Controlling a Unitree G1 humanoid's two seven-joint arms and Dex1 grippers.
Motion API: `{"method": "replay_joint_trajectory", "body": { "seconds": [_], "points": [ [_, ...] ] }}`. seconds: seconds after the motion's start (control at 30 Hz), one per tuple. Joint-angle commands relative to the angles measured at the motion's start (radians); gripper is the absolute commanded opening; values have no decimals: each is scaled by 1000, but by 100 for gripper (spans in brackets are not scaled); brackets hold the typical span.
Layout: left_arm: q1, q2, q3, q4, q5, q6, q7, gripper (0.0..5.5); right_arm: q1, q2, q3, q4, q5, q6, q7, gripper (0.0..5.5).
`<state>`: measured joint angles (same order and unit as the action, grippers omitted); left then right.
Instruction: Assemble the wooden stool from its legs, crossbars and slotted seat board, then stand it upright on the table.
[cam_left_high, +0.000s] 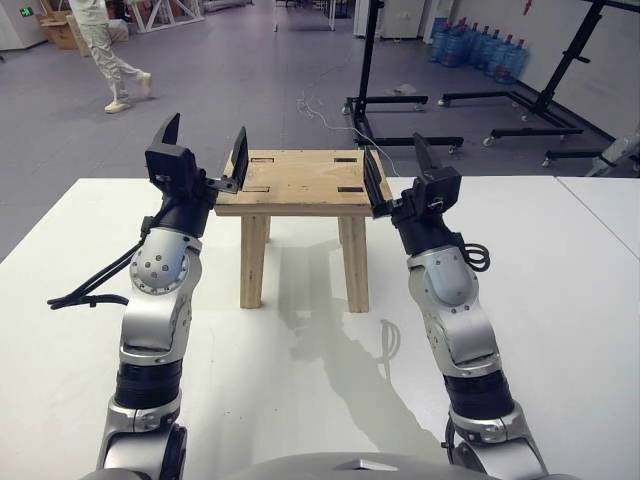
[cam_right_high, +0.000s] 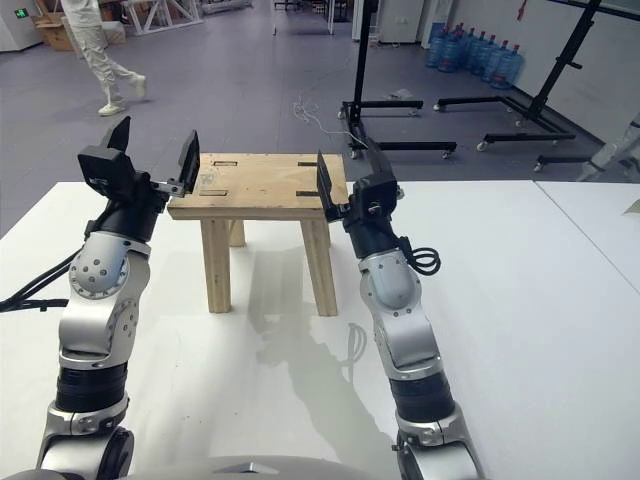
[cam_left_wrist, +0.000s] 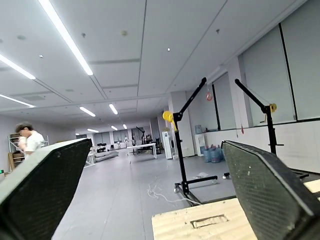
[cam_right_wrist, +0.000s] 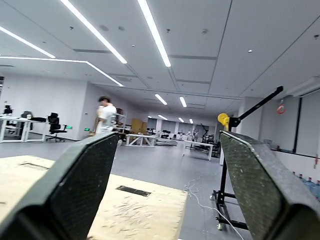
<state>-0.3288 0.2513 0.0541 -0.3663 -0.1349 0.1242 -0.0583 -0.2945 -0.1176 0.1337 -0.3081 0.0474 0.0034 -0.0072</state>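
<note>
While both jaws gape, the stool (cam_left_high: 300, 182) stands upright between them.

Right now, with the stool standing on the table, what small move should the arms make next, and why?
Probably draw both arms slightly outward, away from the seat board. The wooden stool stands upright on the white table, so assembly looks finished. The left gripper and right gripper are open, flanking the seat's edges and holding nothing.

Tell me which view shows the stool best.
Left eye view: whole stool upright, seat slots and legs visible. Right eye view shows the same. Wrist views catch part of the seat top.
</note>
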Motion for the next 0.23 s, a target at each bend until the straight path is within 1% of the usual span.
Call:
{"method": "replay_joint_trajectory", "body": {
  "seconds": [0.03,0.23],
  "points": [
    [-10,-11,-6,12,26,-26,-8,475,-31,10,-44,29,-14,-14,-6,369],
    [-8,-25,-19,9,55,-40,-19,475,-34,27,-46,28,-21,-14,17,369]
  ]
}}
